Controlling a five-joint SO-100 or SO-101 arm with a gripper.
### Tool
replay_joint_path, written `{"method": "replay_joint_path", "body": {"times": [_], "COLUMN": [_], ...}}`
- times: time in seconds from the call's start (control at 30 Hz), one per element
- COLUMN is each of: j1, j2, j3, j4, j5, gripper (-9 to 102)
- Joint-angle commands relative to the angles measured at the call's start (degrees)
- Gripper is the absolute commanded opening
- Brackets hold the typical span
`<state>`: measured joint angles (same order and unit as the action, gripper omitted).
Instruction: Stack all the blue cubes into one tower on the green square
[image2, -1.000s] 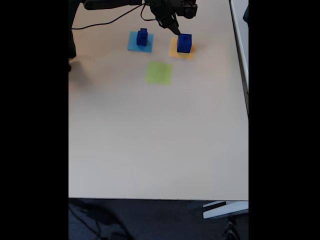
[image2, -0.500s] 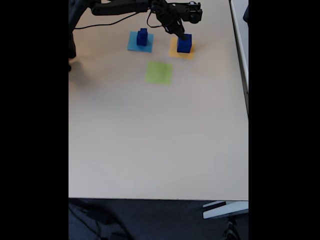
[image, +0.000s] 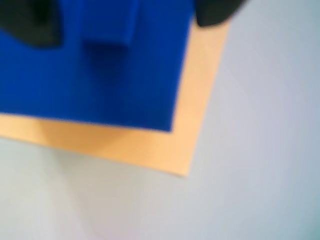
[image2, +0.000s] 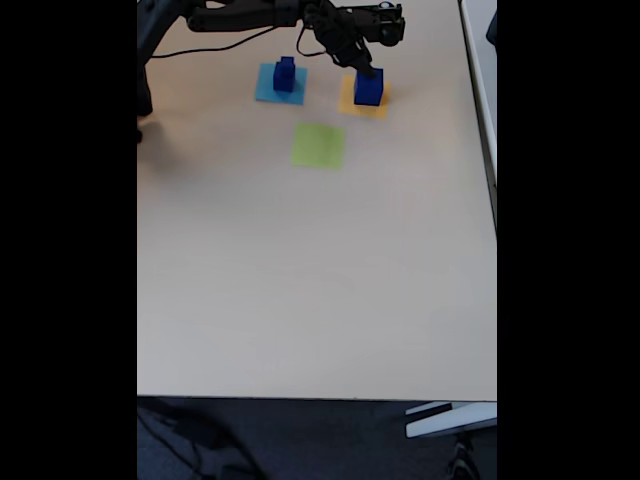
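In the wrist view two dark fingertips (image: 30, 22) flank a small blue cube (image: 112, 22) atop a larger blue cube (image: 90, 75) (whether they grip it I cannot tell). In the fixed view the gripper (image2: 366, 72) sits on that stack over the orange square (image2: 346, 104); another blue stack (image2: 285, 75) stands on the light-blue square (image2: 268, 92), the green square (image2: 319, 146) nearby.

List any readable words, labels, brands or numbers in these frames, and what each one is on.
None can be read. The blue cubes, the orange square, the light-blue square, the green square and the table show plain surfaces. The wrist view is blurred, and the gripper is too small in the fixed view to show any marking.
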<state>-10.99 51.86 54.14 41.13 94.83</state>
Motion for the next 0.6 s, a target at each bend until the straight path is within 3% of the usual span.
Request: {"method": "replay_joint_path", "body": {"times": [0.0,0.57], "j1": [-0.5,0.5], "j2": [1.1,1.8], "j3": [-3.4,0.1], "j4": [-2.2,-3.1], "j5": [1.1,1.1], "gripper": [12,12]}}
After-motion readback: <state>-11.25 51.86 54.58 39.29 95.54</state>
